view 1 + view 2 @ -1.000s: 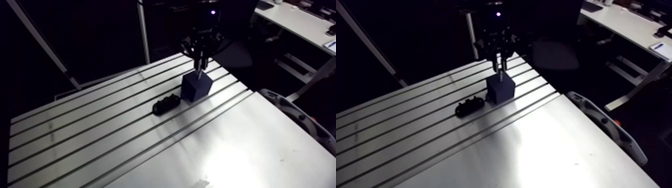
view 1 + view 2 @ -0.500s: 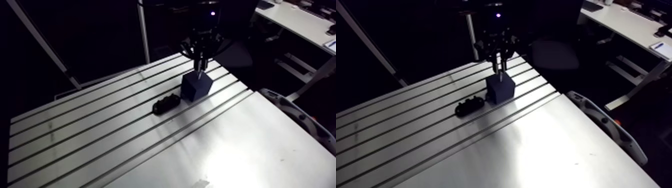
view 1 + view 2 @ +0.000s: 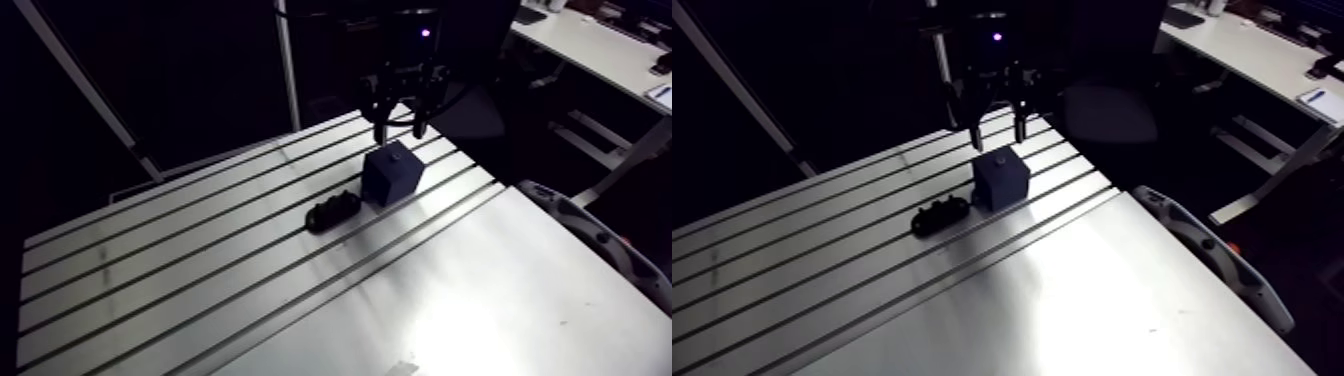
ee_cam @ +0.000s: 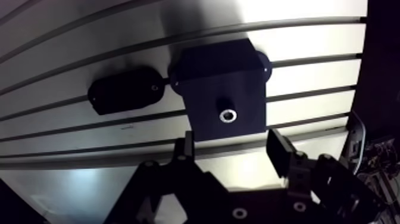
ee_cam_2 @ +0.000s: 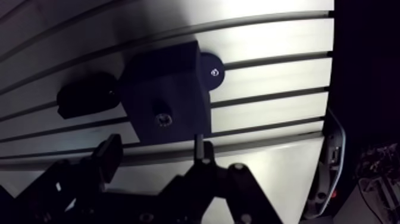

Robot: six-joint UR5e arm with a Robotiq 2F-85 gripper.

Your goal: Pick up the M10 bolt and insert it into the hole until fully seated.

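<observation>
Table [image 3: 480,290]: the slab nearest the viewer is plain, with slots from there on toward the block. Its near edge is cut off by the frame.

Black holder [image 3: 333,210]: lies flat just beside the block [image 3: 385,182], on the block's left side. There's a thin gap between them in the wrist view. The holder is too dark to read any detail beyond a low rounded shape and one small bright screw at the end facing the block.

Block: dark blue, standing on the slotted part. A round foot tab [image 5: 212,71] with a screw pokes out from under its far side. Any other feet are hidden.

M10 bolt [image 4: 228,115]: in the hole in the block's top face. Only the head shows, as a small pale ring; the shank is hidden inside. It looks down, but I can't tell whether the head is fully flush.

Gripper [image 4: 232,143]: above the block, clear of it, spread wide with nothing between the fingers [image 4: 280,156]. The gap is about as wide as the block. In the arm view the two tips hang either side of the block's top, dark against the room, so the pads are hard to make out there.
</observation>
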